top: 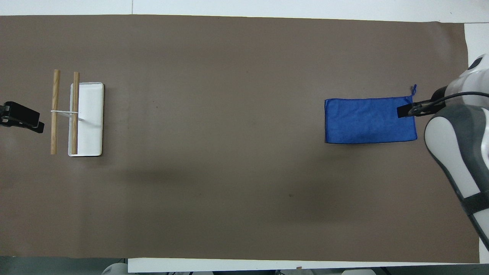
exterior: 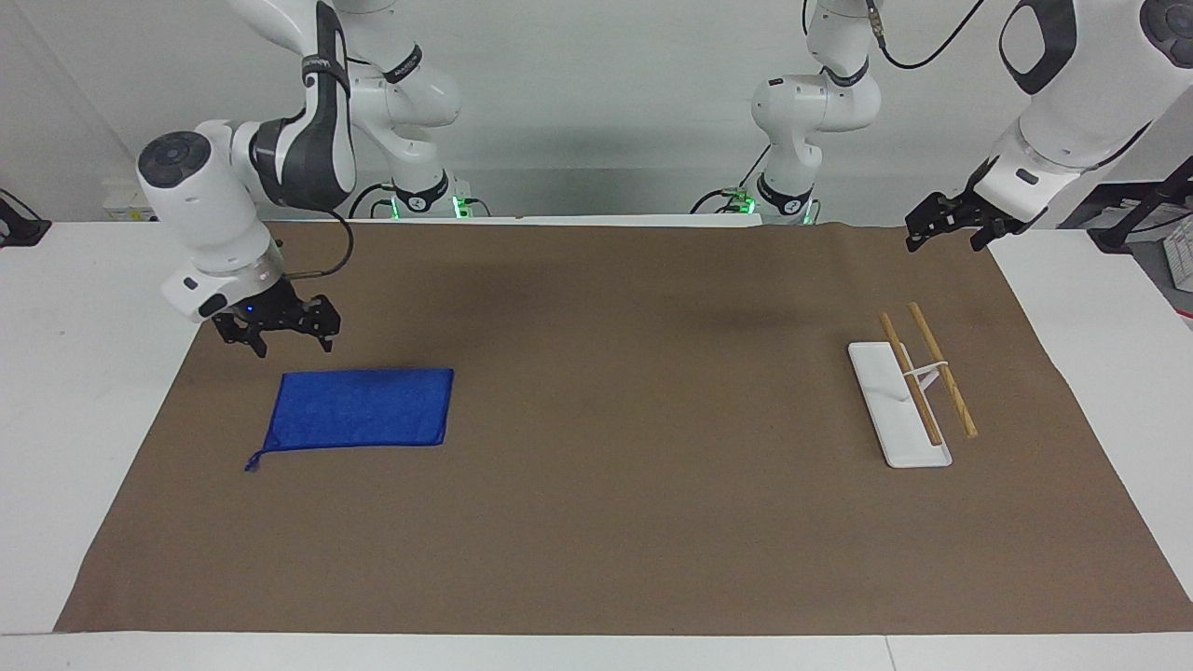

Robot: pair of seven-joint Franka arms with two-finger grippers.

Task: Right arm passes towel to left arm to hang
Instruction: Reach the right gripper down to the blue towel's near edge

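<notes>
The blue towel (exterior: 359,408) lies flat on the brown mat, toward the right arm's end of the table, with its loop thread at one corner; it also shows in the overhead view (top: 368,120). My right gripper (exterior: 291,345) is open and hangs low over the towel's end nearest the right arm, apart from the cloth; it shows in the overhead view (top: 405,111) too. My left gripper (exterior: 943,240) is open and waits in the air over the mat's edge near the rack; its tip also shows in the overhead view (top: 23,120).
A towel rack (exterior: 923,373) with two wooden rods stands on a white base (top: 91,122) toward the left arm's end. The brown mat (exterior: 634,485) covers most of the white table.
</notes>
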